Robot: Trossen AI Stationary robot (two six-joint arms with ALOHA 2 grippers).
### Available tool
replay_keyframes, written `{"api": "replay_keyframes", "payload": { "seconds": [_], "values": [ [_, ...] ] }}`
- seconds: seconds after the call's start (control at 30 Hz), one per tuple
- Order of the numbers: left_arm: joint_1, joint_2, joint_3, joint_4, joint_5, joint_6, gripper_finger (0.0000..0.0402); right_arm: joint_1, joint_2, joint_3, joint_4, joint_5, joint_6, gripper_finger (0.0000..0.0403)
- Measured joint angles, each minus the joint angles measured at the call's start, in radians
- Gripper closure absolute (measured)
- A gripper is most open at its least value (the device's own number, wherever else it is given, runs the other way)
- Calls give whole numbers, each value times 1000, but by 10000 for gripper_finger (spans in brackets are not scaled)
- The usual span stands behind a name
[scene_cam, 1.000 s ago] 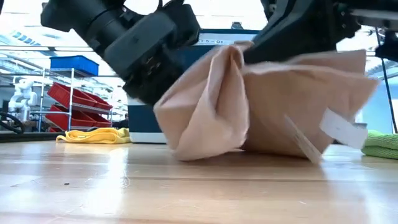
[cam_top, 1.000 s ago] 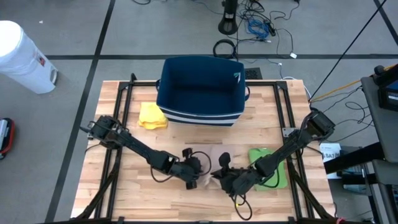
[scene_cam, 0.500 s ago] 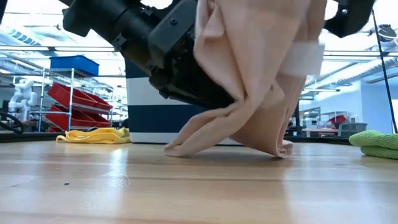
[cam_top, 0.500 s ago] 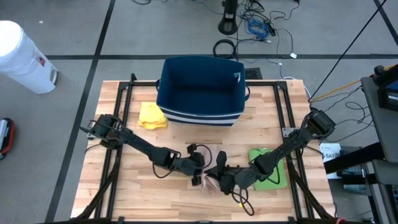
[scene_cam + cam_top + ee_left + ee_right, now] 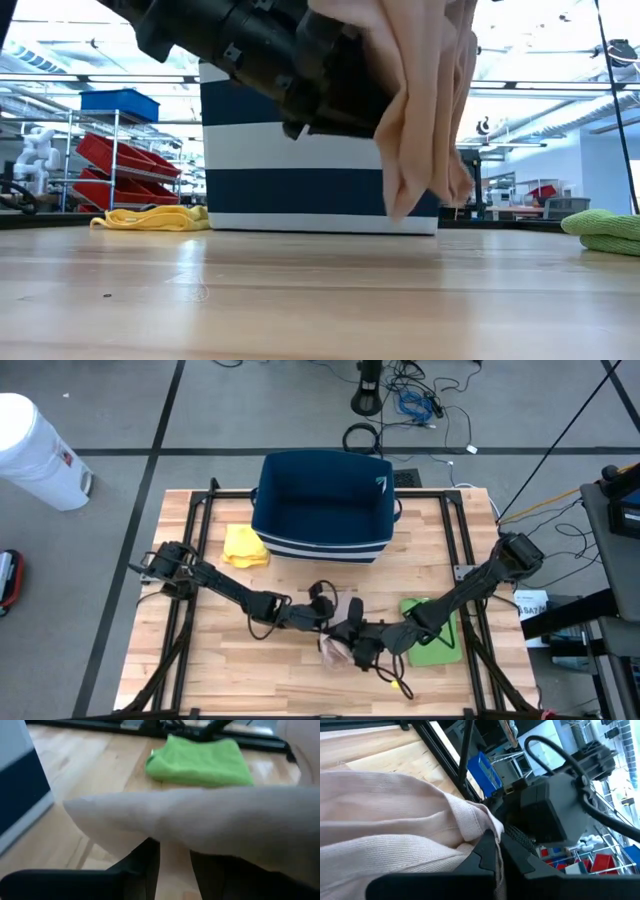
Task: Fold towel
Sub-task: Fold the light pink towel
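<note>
Holding the beige towel point(image 5: 425, 100) clear of the table point(image 5: 300, 300), upper centre of the low frame: left gripper point(image 5: 328, 622) is part open and right gripper point(image 5: 352, 643) pinches an edge, so it hangs doubled, probably for a clean fold line.

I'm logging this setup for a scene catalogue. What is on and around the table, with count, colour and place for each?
Beige towel: one, pale beige, lifted off the table near its front middle, hanging from the right claw.
Green cloth: one, bright green, folded, front right of the table.
Yellow cloth: one, yellow, crumpled, left of the bin.
Bin: one, navy with white stripes, back middle of the table.
Table: one, light wood.
White container: one, on the floor, far left.
Left claw: dark, part open at the towel.
Right claw: dark, shut on the towel.
</note>
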Motion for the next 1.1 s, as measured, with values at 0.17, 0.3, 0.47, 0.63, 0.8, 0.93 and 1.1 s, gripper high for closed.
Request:
{"api": "replay_keyframes", "payload": {
  "seconds": [0.17, 0.3, 0.47, 0.63, 0.8, 0.93, 1.1],
  "values": [
    [5, 0, 0, 10, 0, 30, 290, -28, -41, 6, -100, -155, 75, 403],
    [7, 0, 0, -58, -1, 26, 290, -73, -43, 6, -208, -352, 192, 403],
    [11, 0, 0, -41, -3, 4, 290, -99, -12, 6, -201, -428, 210, 403],
    [11, 0, 0, -43, -4, 6, 290, -110, 0, 6, -195, -481, 206, 403],
    [12, 0, 0, -36, -4, 27, 290, -120, 0, 6, -209, -534, 198, 403],
    [11, 0, 0, -42, -4, 34, 290, -132, 1, 6, -218, -551, 203, 403],
    [11, 0, 0, -54, -17, 29, 290, -136, 1, 6, -224, -550, 198, 403]
  ]
}}
